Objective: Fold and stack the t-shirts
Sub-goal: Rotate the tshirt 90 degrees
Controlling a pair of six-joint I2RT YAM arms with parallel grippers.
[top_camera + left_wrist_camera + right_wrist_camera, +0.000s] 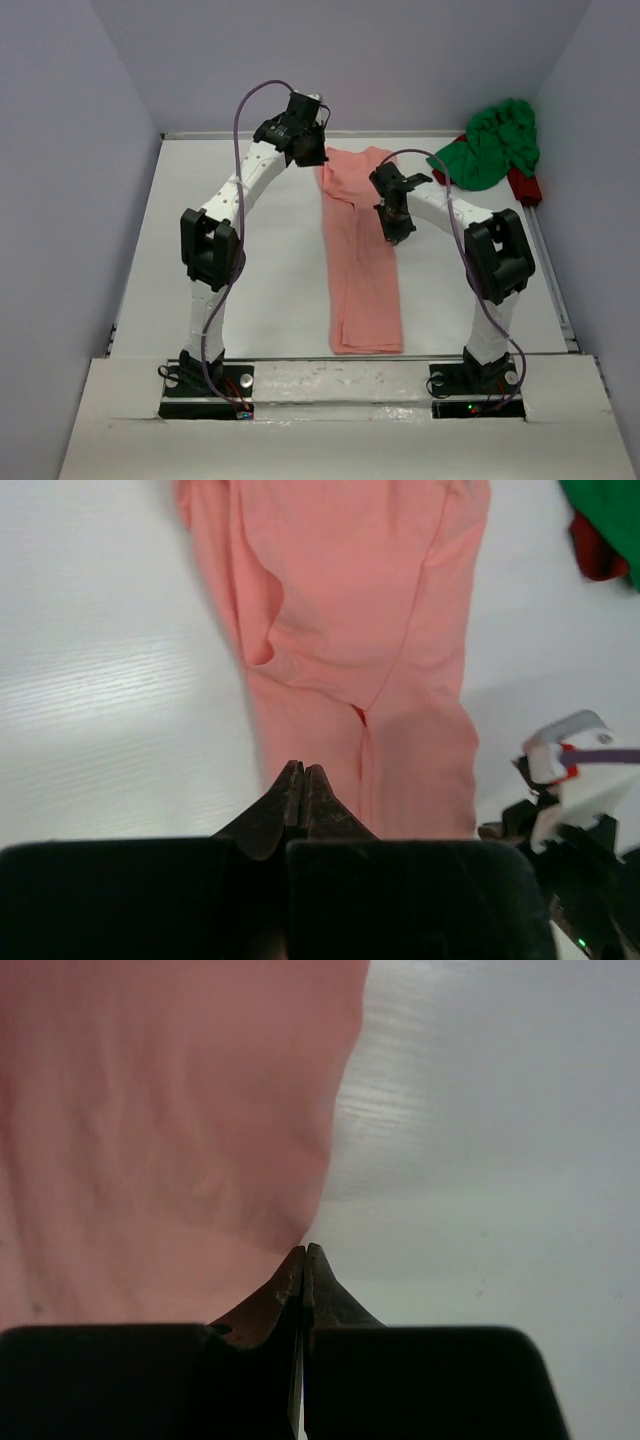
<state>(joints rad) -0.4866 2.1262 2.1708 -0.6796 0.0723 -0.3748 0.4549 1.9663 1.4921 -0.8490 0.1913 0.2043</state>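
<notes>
Top external view: the pink shirt [362,270] lies on the surface [260,290] as a long strip running away from me. My left fingers [293,795], pinched shut, hover over its far end. My right fingers [288,1285], shut too, sit at its right edge.

The top camera sits high at 6 o'clock, facing 12 o'clock across the whole tabletop [280,280]. The wrist cameras look down past the left hand [303,772] and right hand [305,1250], close in. All share the salmon pink t-shirt [362,270].
</notes>
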